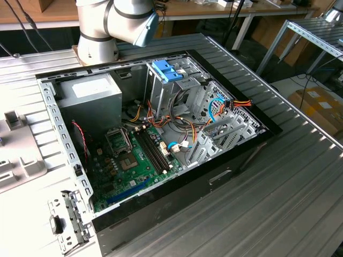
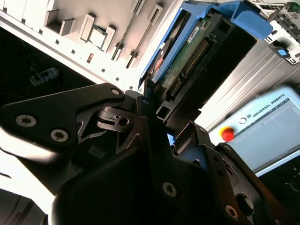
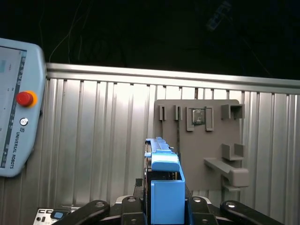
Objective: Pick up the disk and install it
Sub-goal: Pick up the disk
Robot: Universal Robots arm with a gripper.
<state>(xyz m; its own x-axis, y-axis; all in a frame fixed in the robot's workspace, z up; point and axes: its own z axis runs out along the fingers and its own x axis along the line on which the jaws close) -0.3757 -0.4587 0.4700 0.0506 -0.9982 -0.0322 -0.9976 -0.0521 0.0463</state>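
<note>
Holding the disk [image 3: 165, 180], tool [image 3: 166, 208] clamped on it, grey fixture plate [image 3: 197, 150] beyond

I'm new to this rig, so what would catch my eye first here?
A bright blue disk stands clamped in the end effector in the first wrist view. In the exterior view, an open computer case lies on a ribbed metal table, its green circuit board exposed.

Ribbed aluminium table [image 1: 284, 182]: an open computer case [image 1: 161, 201] lies flat at its centre, the arm's base [image 1: 96, 45] mounted just beyond. A grey fixture plate [image 1: 19, 160] and a perforated metal bracket [image 1: 67, 219] lie at the exterior view's left; a teach pendant [image 3: 18, 108] rests on the ribs
</note>
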